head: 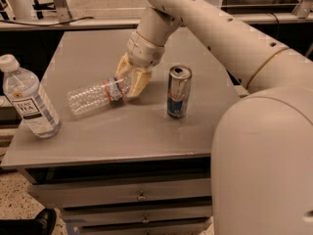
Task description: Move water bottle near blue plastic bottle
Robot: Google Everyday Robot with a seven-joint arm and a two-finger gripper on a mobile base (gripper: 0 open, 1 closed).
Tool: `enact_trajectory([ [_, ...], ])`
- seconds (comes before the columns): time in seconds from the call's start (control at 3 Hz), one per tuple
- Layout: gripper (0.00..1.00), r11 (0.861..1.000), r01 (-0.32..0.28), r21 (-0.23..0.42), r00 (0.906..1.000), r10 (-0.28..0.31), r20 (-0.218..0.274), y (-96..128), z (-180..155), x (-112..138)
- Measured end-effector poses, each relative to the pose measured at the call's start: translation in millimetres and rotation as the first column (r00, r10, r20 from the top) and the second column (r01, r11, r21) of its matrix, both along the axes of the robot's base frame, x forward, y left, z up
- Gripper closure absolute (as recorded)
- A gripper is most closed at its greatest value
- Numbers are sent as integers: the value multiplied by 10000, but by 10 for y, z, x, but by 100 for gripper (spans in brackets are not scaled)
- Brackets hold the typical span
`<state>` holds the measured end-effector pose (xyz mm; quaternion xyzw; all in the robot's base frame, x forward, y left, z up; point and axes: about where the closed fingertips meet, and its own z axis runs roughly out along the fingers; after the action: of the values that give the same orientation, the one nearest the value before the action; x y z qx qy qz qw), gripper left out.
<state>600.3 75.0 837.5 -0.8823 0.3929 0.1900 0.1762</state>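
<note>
The water bottle [95,96], small, clear and ribbed with a narrow red, white and blue band, is held tilted nearly on its side just above the grey table [127,131]. My gripper [129,82] is shut on its neck end, left of the table's middle. The blue plastic bottle [28,98], bigger, with a white cap and a white label, stands upright at the table's left edge, a short gap left of the water bottle's base.
A silver-and-blue drink can [178,92] stands upright just right of my gripper. My arm [220,38] reaches in from the upper right over the table. Drawers [141,195] sit under the tabletop. A dark shoe [41,220] shows at the bottom left.
</note>
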Motion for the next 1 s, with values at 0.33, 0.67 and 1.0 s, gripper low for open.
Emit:
enact_trajectory([
  [0.33,84,9998,-148,-109,9998,146,-137,56,-55,-62],
  [0.67,60,9994,-281,-179,9994,277,-203,103,-78,-109],
  [1.0,37,9988,-437,-225,9988,432,-252,153,-81,-156],
])
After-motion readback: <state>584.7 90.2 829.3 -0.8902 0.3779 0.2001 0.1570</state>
